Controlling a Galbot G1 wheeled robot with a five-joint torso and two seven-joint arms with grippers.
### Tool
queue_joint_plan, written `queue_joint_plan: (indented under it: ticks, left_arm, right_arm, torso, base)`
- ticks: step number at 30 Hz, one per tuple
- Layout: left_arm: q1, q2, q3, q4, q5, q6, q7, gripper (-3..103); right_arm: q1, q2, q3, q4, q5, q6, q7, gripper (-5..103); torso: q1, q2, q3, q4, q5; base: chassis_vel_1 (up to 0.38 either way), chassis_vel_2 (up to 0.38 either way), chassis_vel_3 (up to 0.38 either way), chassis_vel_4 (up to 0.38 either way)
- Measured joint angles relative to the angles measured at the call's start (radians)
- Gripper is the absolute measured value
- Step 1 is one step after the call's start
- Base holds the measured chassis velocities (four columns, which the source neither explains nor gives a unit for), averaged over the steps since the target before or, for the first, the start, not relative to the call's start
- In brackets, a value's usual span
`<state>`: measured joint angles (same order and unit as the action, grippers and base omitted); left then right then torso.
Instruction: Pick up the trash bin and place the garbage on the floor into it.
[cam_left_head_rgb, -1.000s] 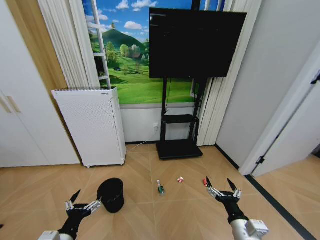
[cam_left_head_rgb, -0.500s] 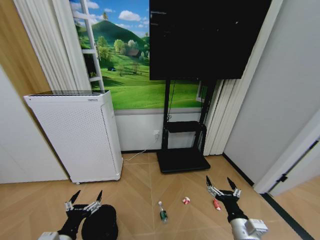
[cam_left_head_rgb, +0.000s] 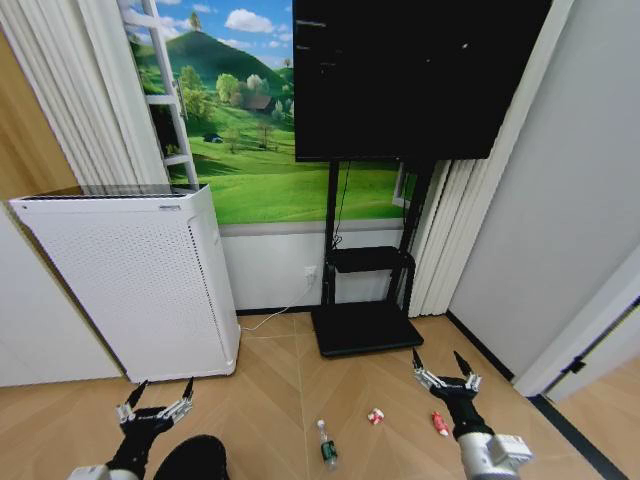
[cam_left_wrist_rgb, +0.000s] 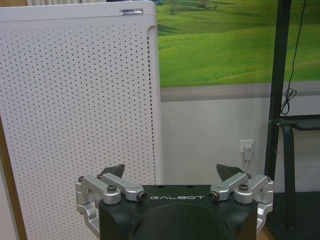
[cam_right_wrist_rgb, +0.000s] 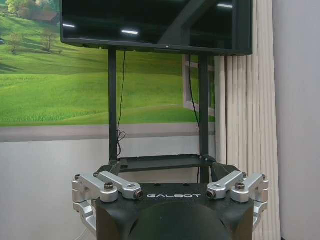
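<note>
The black trash bin (cam_left_head_rgb: 192, 458) sits on the wood floor at the bottom left of the head view, cut off by the picture's edge. My left gripper (cam_left_head_rgb: 156, 398) hovers open just above and left of it, holding nothing. The garbage lies ahead on the floor: a clear bottle with a green label (cam_left_head_rgb: 325, 445), a red-and-white wrapper wad (cam_left_head_rgb: 375, 416) and a small red packet (cam_left_head_rgb: 439, 423). My right gripper (cam_left_head_rgb: 440, 368) is open and empty, raised above the red packet. In the wrist views each gripper, left (cam_left_wrist_rgb: 170, 171) and right (cam_right_wrist_rgb: 166, 172), has its fingers spread wide.
A tall white perforated appliance (cam_left_head_rgb: 130, 280) stands against the wall at left. A black TV (cam_left_head_rgb: 415, 75) on a black stand with a flat base (cam_left_head_rgb: 362, 328) is straight ahead. Curtains flank a landscape mural. A grey wall and door frame (cam_left_head_rgb: 590, 320) close the right side.
The camera has advanced toward the wall: appliance, TV stand and litter look larger and nearer, and the bin has slid to the bottom edge. Both grippers stay open.
</note>
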<state>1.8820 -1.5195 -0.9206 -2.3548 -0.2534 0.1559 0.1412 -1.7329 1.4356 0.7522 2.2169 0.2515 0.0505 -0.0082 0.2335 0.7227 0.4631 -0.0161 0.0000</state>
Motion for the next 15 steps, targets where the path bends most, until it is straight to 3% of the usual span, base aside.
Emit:
queue_joint_plan:
  ticks: [7,15]
  left_arm:
    - [-0.009,-0.004,0.004,0.011,-0.034,0.017,-0.048,100]
    - [-0.010,-0.003,0.003,0.012,-0.040,0.019,-0.053,100]
  right_arm:
    - [0.000,0.000,-0.001,-0.005,-0.001,0.004,-0.007,100]
    - [-0.003,0.002,-0.001,-0.008,-0.004,0.007,-0.011,100]
  torso:
    - [-0.002,-0.006,-0.003,0.0000,0.0000]
    - [-0.017,-0.040,-0.023,0.0000,0.0000]
  base:
    - [0.000,0.000,0.000,0.000]
    - [0.000,0.000,0.000,0.000]
